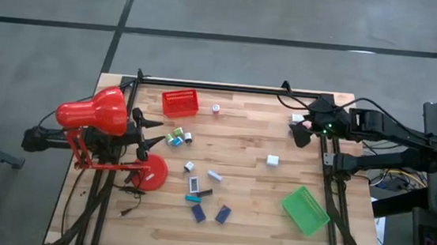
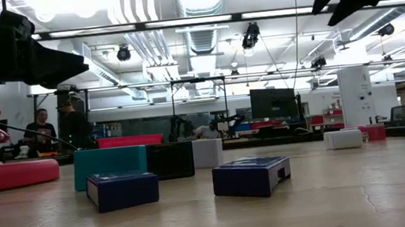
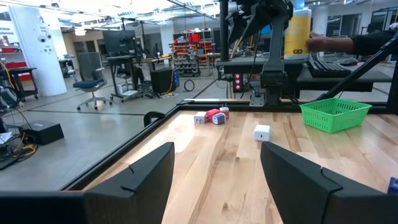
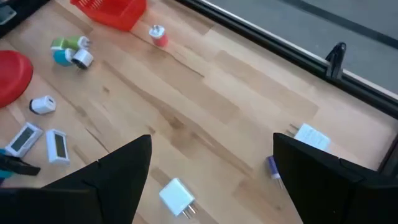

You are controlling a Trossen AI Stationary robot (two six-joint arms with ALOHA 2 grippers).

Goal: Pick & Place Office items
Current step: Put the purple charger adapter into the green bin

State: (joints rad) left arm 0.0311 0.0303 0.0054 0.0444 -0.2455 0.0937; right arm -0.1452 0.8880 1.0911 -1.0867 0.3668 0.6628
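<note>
Small office items lie scattered on the wooden table: two navy blocks [image 1: 199, 213] [image 1: 223, 213], a white cube [image 1: 272, 160], a green, teal and white cluster [image 1: 176, 139], and white pieces [image 1: 194, 184]. All rest flat on the tabletop. My left gripper [image 1: 156, 133] is open near the table's left edge, beside the red lamp, pointing right; its wrist view shows it [image 3: 217, 158] above bare wood. My right gripper [image 1: 298, 133] is open and raised near the far right corner. In its wrist view [image 4: 211, 155] it hangs over the white cube [image 4: 177, 194].
A red tray [image 1: 180, 102] sits near the far edge and a green tray [image 1: 304, 209] near the right front. The red desk lamp [image 1: 92, 111] and its round base [image 1: 151, 172] stand on the left. A person's hand [image 3: 323, 42] shows beyond the right edge.
</note>
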